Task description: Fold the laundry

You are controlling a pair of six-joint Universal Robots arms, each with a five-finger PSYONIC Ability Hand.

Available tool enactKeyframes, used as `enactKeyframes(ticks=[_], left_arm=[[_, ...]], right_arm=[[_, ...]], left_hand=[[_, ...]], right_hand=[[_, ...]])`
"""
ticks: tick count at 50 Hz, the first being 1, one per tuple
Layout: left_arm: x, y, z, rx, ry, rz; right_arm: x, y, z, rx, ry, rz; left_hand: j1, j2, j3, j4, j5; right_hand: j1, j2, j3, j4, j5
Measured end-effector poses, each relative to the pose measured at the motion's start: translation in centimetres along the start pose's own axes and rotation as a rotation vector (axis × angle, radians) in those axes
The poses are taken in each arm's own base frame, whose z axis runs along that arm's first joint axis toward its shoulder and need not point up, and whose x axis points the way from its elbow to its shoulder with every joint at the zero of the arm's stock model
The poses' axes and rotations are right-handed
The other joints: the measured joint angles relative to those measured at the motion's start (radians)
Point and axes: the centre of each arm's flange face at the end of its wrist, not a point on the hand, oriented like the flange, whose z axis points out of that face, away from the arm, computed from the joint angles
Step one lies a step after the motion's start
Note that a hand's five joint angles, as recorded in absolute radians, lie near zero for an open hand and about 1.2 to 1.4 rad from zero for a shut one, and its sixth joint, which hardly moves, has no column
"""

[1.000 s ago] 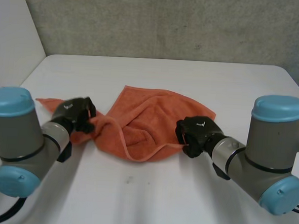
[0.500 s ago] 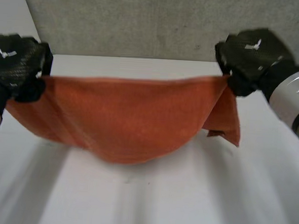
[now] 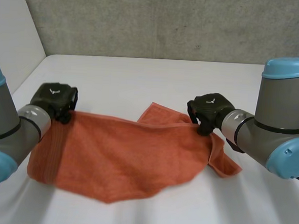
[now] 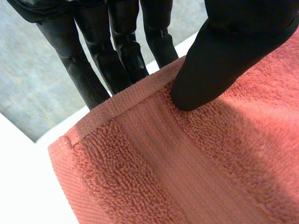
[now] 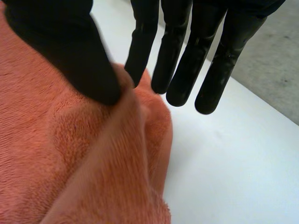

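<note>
Orange terry towel (image 3: 121, 156) lay spread at lower centre of the white table (image 3: 141, 76).
Left hand (image 3: 54, 100), mid-left, pinched its upper left edge between thumb and fingers; right hand (image 3: 209, 109), mid-right, pinched its upper right edge.

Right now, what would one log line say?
left hand pinching towel edge | right hand pinching towel edge | towel resting on table, right end bunched

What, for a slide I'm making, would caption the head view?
Left hand and right hand pinch the far edge of an orange towel lying on the white table.
</note>
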Motion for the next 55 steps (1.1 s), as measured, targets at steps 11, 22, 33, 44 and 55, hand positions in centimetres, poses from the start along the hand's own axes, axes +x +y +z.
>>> enactKeyframes(ticks=[11,22,33,44,55], left_arm=[[-0.7,-1.0,-0.3,0.042,-0.055,-0.007],[-0.5,-0.4,-0.9,0.032,-0.050,-0.008],[-0.7,-0.2,-0.8,0.028,-0.057,-0.011],[-0.8,-0.1,-0.8,0.023,-0.057,-0.012],[-0.9,0.0,-0.7,0.027,-0.060,-0.012]], right_arm=[[5.9,0.4,-2.6,0.069,0.137,0.400],[5.8,3.8,-6.2,0.009,0.170,0.501],[3.7,7.5,-8.3,-0.011,0.190,0.504],[2.9,10.0,-6.9,-0.045,0.190,0.493],[2.8,11.2,-5.0,-0.065,0.212,0.443]], left_hand=[[0.000,0.000,0.000,0.000,0.000],[0.000,0.000,0.000,0.000,0.000],[0.000,0.000,0.000,0.000,0.000],[0.000,0.001,0.000,0.000,0.000],[0.000,0.001,0.000,0.000,0.000]], right_hand=[[-0.603,-0.736,-0.756,-0.767,-0.749],[-0.651,-0.759,-0.805,-0.822,-0.809],[-0.581,-0.756,-0.715,-0.714,-0.708],[-0.566,-0.712,-0.694,-0.696,-0.693],[-0.532,-0.638,-0.655,-0.657,-0.661]])
